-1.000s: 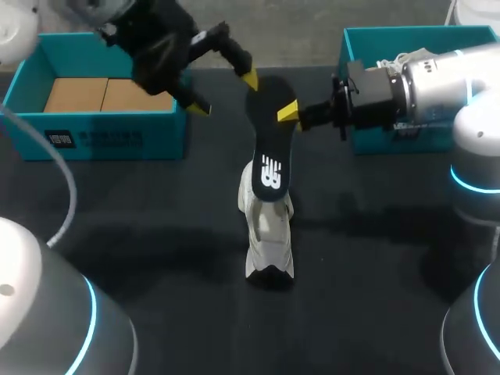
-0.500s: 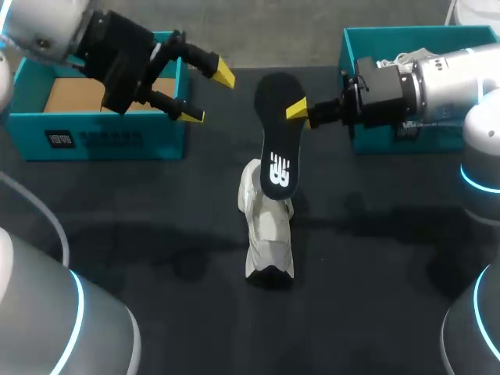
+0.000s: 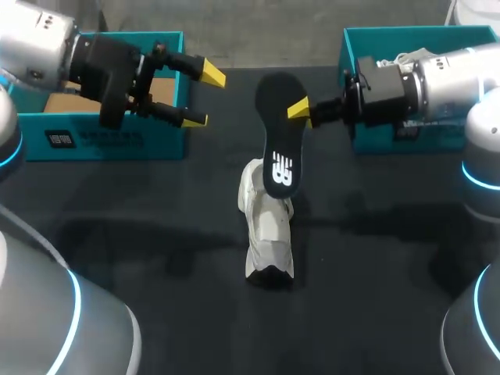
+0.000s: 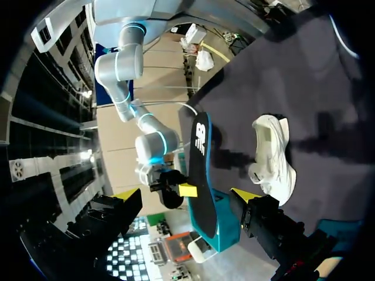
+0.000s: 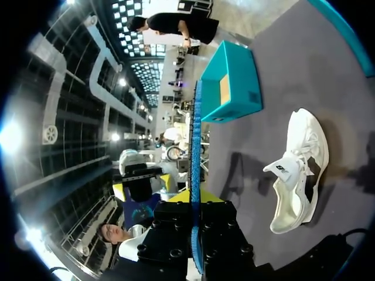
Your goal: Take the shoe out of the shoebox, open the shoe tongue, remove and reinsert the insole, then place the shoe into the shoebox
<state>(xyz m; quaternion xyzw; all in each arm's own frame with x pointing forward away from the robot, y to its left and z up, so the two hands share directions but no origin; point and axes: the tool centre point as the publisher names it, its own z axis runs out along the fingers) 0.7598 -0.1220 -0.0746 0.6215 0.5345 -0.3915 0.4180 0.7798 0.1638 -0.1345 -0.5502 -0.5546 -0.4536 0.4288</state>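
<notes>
A long black foam insole with a white printed mark is clamped by the right gripper near its wider end. One yellow fingertip is seen pressed on the printed face, and the other finger is hidden behind the insole. In the right wrist view the insole is seen edge-on as a thin blue-black strip, running straight out from between the black fingers of that gripper.

The insole is held off the dark table, with its narrow end hanging below the right gripper and over a white low sneaker. The sneaker is set on the table, below and slightly to the side of the gripper. In both wrist views the insole is seen apart from the sneaker, well beside it.

The left gripper is spread wide with nothing between its yellow tips. It is held above the table, facing the insole, with a clear gap between them. Just behind it a teal cardboard box with a brown insert is found. A second teal box with white laces inside is partly hidden behind the right gripper's wrist.
</notes>
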